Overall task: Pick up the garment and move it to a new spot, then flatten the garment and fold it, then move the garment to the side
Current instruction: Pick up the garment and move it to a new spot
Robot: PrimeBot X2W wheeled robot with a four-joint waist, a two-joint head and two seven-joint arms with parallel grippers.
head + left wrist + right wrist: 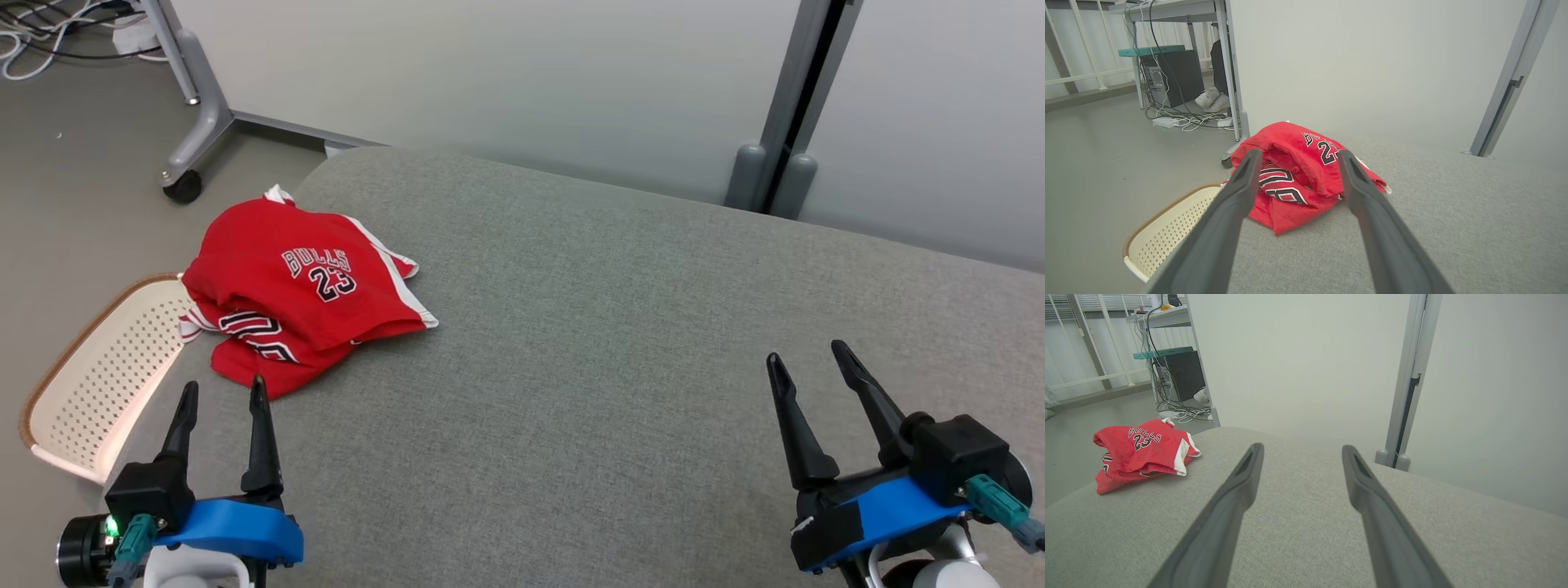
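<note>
The garment (298,286) is a red basketball jersey with white trim and "BULLS 23" in print. It lies bunched at the left edge of the grey cushioned surface (620,343), partly hanging over it. My left gripper (223,394) stands open just short of the garment, fingers pointing at it, nothing between them. In the left wrist view the garment (1298,171) shows between the open fingers (1237,196). My right gripper (808,357) is open at the lower right, far from the garment (1143,447), which lies at the left of the right wrist view.
A cream perforated basket (106,367) with a brown rim sits on the floor below the surface's left edge. A wheeled desk leg (196,122) and cables stand behind it. A person's shoes (1212,98) show under the desk. A grey partition post (784,122) rises behind the surface.
</note>
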